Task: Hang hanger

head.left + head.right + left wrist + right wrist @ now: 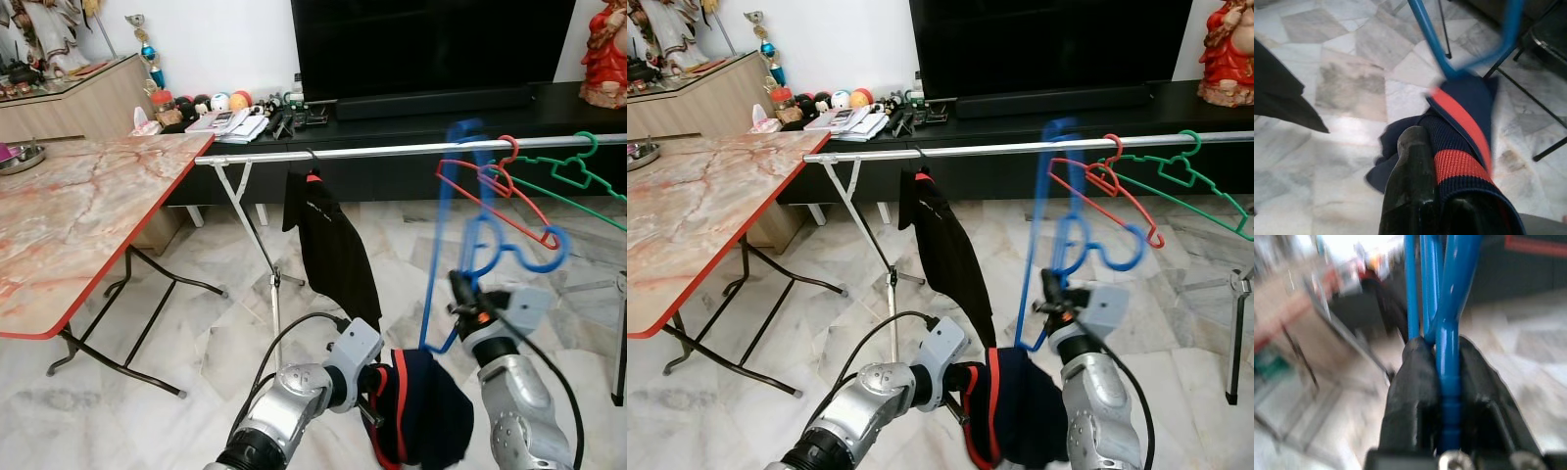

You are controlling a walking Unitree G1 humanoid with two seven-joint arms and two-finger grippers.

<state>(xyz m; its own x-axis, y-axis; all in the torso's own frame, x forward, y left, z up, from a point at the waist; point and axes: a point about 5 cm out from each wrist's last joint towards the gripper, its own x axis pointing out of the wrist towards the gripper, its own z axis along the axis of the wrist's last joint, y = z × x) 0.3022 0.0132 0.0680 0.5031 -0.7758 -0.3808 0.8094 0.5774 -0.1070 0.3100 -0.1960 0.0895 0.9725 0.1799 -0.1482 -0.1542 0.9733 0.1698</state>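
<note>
The TV (431,44) stands on a black cabinet (392,147) against the far wall. The table (78,215), marble-patterned with a red edge, occupies the robot's left; a metal bowl (18,157) sits on it. The rail (411,150), a chrome bar on a folding stand, crosses in front of the cabinet. On the rail hang a black garment (328,240) near the middle, and a red hanger (495,186) and a green hanger (578,176) toward the right. The blue hanger (480,245) is blurred, raised just in front of the rail beside the red hanger. The right claw (1442,377) is clenched on a lower bar of the blue hanger. The navy shirt (421,401), red-trimmed, droops below the blue hanger's lower end. The left claw (1435,161) grips the shirt's striped cuff.
</note>
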